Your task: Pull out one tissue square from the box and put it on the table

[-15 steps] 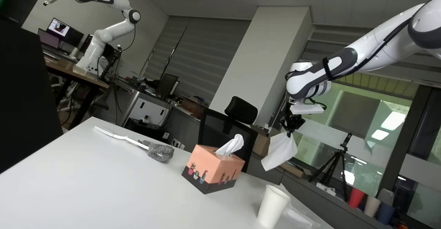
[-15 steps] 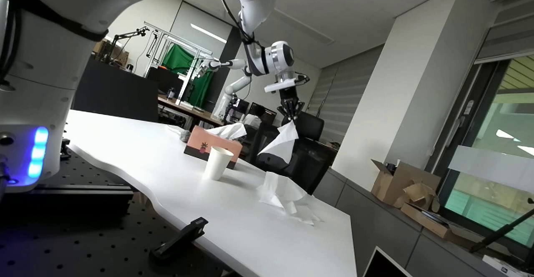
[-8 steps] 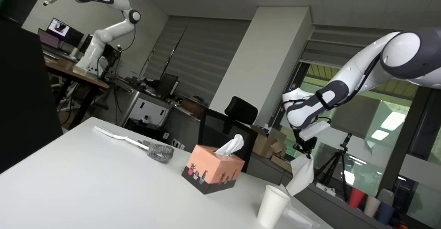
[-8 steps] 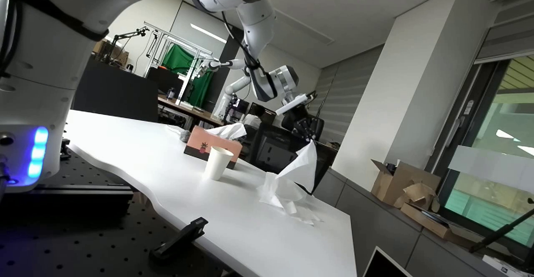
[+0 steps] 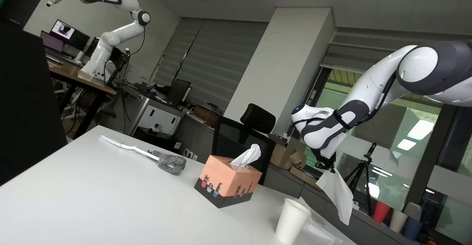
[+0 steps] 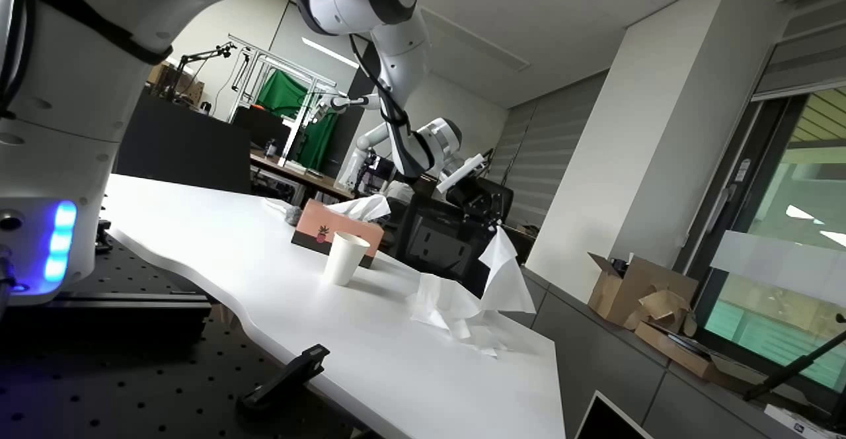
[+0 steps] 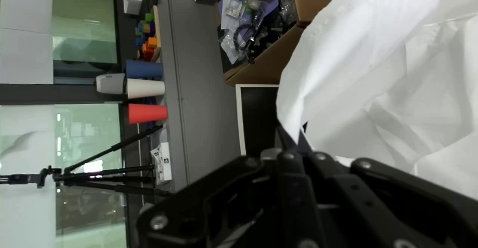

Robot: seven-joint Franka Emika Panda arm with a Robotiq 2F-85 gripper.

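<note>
- The white table (image 6: 476, 393) is smooth, with a wavy edge, and lies lower than the gripper (image 7: 297, 149).
- The robot arm (image 5: 368, 84), glossy white with dark grey bands, leads down to the gripper, reaching in from its right in an exterior view.
- The cardboard carton (image 7: 270, 64) is open, beyond the gripper in the wrist view; in it are crinkly clear plastic (image 7: 228, 48), a purple sheet (image 7: 272, 4) and a blue-topped item (image 7: 235, 3), the rest too tangled to name.
- The tissue box (image 5: 219, 171) sits on the table, left of the gripper and well apart from it in both exterior views: square-edged, coral over a dark band, printed with potted plants. A soft white tissue tuft (image 5: 247, 156) stands out of its top.
- The heap of tissues (image 6: 449, 300), thin and crumpled, lies on the table, lower than the gripper.
- The tissue square (image 6: 505, 280) drapes below the gripper, slanting in loose folds; whether its low end touches anything cannot be told.
- The gripper is black, its fingers clenched together on one end of the tissue square.
- The brush (image 5: 169, 162), fuzzy grey head on a slick white handle, lies left of the gripper in an exterior view, farther off than the tissue box.
- The white cup (image 5: 292, 221), plain and tapered, stands upright on the table, lower than the gripper and to its left in both exterior views; its bottom is hidden.
</note>
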